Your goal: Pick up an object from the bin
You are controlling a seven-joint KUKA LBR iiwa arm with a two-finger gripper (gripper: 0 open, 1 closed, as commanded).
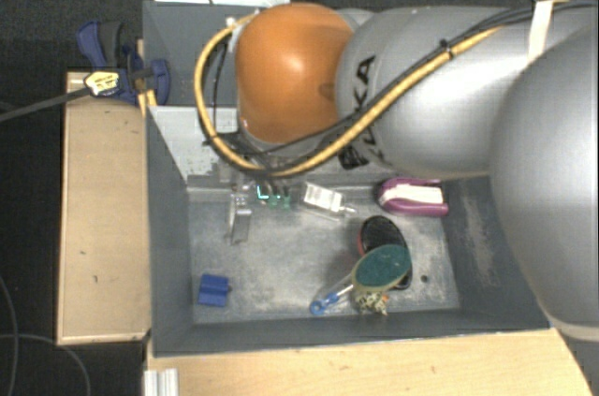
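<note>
while the gripper [241, 218] hangs by the bin's [281, 268] back wall, parted or together i cannot tell, a clear-white packet [323, 198] lies just beside it on the view's right, lengthwise along that wall.

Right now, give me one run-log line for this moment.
hand low over bin floor, upper left in view | grip unclear | nearest: small clear-white piece | blue block lower left | purple-white thing right
</note>
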